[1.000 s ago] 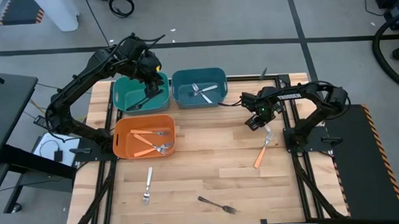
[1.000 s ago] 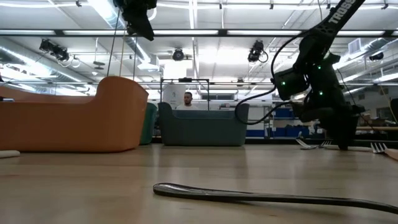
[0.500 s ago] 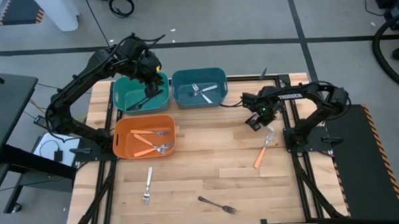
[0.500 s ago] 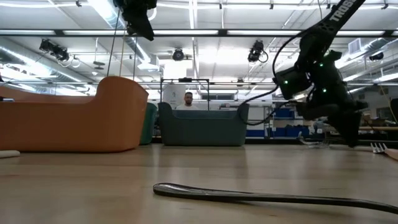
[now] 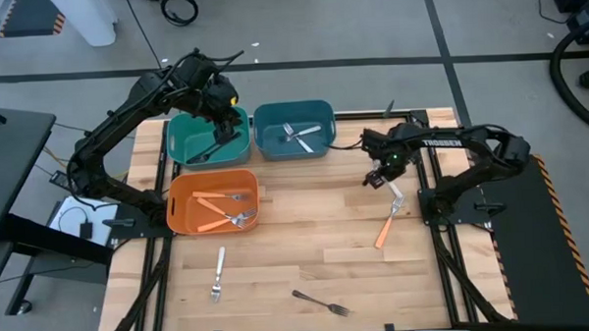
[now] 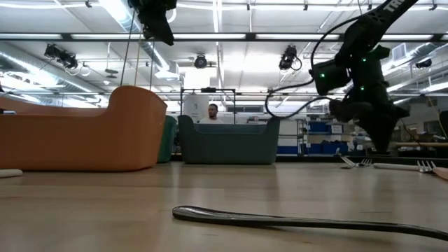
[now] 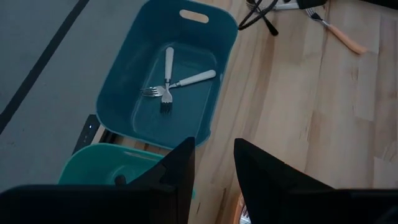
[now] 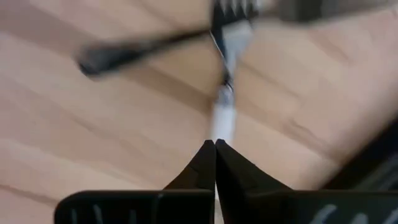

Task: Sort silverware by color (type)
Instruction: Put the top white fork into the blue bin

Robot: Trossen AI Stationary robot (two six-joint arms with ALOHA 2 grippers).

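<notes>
1. Nearest the front edge, a black fork (image 5: pixel 321 303) lies flat on the table (image 5: pixel 307 244); it shows as a dark bar across the low view (image 6: pixel 301 221). It looks thin, stiff and light, and probably slick on wood, so a pinch across the mid-handle seems safest.
2. A silver fork (image 5: pixel 218 273) lies alone just beyond the black one, to the left. It should handle the same way: grip the handle, not the tines.
3. An orange-handled fork (image 5: pixel 386 223) lies to the right, tines pointing away. Its thicker handle probably gives the best purchase.
4. The right gripper (image 5: pixel 376 177) hangs just beyond that fork's tines, fingers (image 8: pixel 205 168) pressed together on nothing.
5. The orange bin (image 5: pixel 213 201) holds orange-handled forks (image 5: pixel 217 198).
6. The blue bin (image 5: pixel 293 129) holds two silver forks (image 7: pixel 174 81), crossed.
7. The teal bin (image 5: pixel 207 137) holds two dark forks (image 5: pixel 210 150).
8. The left gripper (image 5: pixel 219 119) hangs over the teal bin, fingers (image 7: pixel 180 171) slightly apart and empty.
9. Five forks on the table are unsorted.
</notes>
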